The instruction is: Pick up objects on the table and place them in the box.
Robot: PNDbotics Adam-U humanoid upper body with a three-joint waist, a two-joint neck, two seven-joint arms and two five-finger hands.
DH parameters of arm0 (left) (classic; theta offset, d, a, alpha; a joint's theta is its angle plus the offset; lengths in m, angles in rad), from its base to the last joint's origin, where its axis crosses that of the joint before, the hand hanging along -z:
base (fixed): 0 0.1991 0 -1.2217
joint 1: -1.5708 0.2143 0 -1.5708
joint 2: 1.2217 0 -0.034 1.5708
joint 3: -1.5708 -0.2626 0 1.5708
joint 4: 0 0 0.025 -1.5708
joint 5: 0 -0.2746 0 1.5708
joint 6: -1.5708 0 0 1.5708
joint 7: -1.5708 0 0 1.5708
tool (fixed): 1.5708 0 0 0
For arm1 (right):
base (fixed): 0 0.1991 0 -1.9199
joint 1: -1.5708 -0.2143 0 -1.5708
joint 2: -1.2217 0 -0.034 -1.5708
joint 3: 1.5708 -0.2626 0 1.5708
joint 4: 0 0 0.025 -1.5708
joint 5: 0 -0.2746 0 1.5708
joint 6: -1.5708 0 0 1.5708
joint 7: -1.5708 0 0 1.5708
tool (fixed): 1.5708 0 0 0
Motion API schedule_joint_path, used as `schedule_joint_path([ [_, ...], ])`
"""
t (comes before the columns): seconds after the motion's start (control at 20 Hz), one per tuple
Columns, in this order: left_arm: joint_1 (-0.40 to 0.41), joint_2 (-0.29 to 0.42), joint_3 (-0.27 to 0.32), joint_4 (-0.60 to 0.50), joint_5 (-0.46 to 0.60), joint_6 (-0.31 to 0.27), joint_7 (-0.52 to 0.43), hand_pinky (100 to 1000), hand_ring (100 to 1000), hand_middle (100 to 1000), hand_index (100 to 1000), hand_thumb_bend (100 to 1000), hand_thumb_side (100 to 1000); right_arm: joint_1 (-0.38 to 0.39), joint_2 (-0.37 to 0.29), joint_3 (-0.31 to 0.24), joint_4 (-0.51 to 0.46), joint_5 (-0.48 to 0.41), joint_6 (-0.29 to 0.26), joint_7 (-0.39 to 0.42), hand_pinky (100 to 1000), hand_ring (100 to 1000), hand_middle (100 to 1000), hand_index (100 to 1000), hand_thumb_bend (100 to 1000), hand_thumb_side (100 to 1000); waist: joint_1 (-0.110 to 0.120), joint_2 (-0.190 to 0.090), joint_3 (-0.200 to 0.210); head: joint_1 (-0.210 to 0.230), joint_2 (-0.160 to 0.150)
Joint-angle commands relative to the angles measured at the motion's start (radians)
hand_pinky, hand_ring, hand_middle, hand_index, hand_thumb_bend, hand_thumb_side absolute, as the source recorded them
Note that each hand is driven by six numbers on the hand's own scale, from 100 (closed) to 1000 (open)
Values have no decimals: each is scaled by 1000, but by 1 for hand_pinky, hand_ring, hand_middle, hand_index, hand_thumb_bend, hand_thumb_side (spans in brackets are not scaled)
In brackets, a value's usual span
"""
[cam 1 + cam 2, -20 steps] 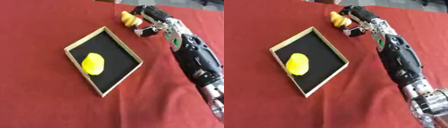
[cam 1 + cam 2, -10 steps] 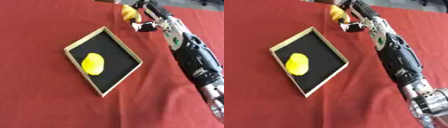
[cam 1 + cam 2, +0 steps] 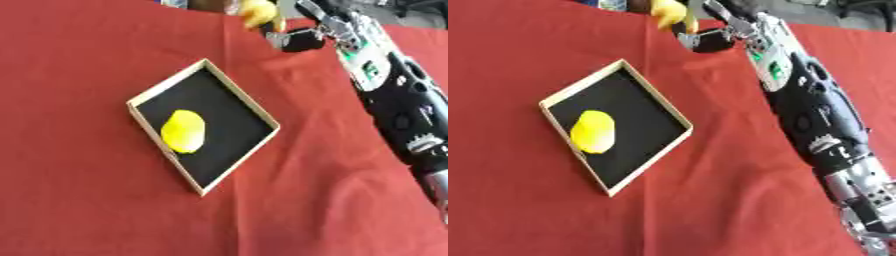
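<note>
The right arm [image 3: 394, 95] enters from the right side and extends diagonally to the far edge of the table [image 3: 79, 200], which is covered with a red cloth. The right hand [image 3: 297, 37] is located at the far end of that arm, at the far edge of the table, right of centre. Its fingers are curled round a yellow object [image 3: 259, 13], which it grasps at the top of the view; the object appears raised above the cloth, though contact with the surface cannot be determined. The exact shape of the yellow object cannot be made out. The box [image 3: 147, 95], a shallow tray with a light wooden rim and a black interior, sits on the cloth near the centre, rotated so that one corner points toward the far side. A yellow lemon-shaped item [image 3: 184, 131] lies inside the box, toward its left half, resting on the black floor. The box is well apart from the right hand. The left hand does not appear in either view.
</note>
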Motion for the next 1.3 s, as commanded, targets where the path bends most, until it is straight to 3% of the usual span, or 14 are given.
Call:
schedule_joint_path([
  [0.05, -2, 20, 3, -18, -2, -1, 2, 862, 698, 809, 889, 100, 711, -9, -48, 10, -79, -64, 6, 51, 791, 680, 450, 522, 100, 155, 7, -27, -1, 2, 2],
  [0.2, -4, 22, 0, -18, -1, -1, 0, 862, 699, 808, 889, 100, 708, -6, -42, 26, -112, -75, 7, 83, 791, 680, 455, 528, 100, 182, 4, -31, 7, -3, 6],
  [0.5, -5, 25, 1, -18, 0, -3, 4, 862, 700, 808, 889, 100, 705, 34, -6, 150, -202, -76, -59, 175, 790, 675, 454, 527, 100, 198, 6, -39, 2, 4, 12],
  [0.8, -2, 29, 5, -18, -4, -7, 12, 862, 701, 808, 889, 100, 704, 67, 57, 182, -227, -60, -69, 238, 786, 673, 454, 527, 100, 200, 8, -43, -1, 6, 19],
  [1.3, -2, 24, 3, -18, -5, -5, 9, 863, 699, 810, 889, 100, 706, 120, 112, 184, -176, 60, -54, 239, 783, 679, 472, 547, 100, 208, 6, -32, -1, 6, 17],
])
